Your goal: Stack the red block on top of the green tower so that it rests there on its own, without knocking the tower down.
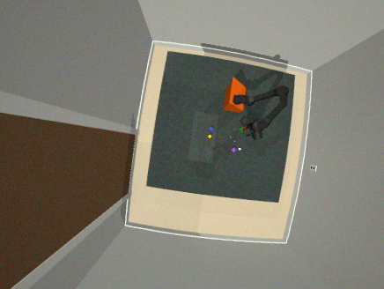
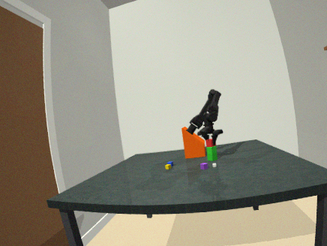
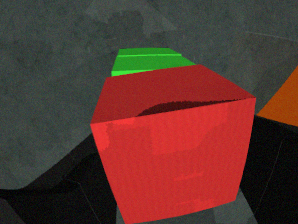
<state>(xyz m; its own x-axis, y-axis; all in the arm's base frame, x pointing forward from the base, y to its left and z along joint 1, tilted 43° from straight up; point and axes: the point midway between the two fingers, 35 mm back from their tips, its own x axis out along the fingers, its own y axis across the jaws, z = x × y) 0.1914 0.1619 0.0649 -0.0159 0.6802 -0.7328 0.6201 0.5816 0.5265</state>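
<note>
My gripper (image 2: 209, 140) (image 1: 247, 128) is shut on the red block (image 3: 173, 145) (image 2: 209, 142) (image 1: 245, 127). The block fills most of the wrist view. The green tower (image 2: 211, 153) (image 1: 241, 129) (image 3: 148, 62) stands upright on the dark table (image 2: 150, 184) to the right of the orange wedge. In the side view the red block sits right at the tower's top, shifted a little to the left; I cannot tell whether it touches. In the wrist view a strip of the tower's green top shows beyond the block's far edge.
An orange wedge (image 2: 192, 145) (image 1: 232, 95) (image 3: 282, 103) stands just behind and left of the tower. A purple cube (image 2: 204, 166) (image 1: 233, 150) and a small white cube (image 2: 214, 164) (image 1: 240, 149) lie in front of it. A blue cube (image 2: 170, 163) (image 1: 211, 129) and a yellow cube (image 2: 167, 166) (image 1: 210, 137) lie farther left.
</note>
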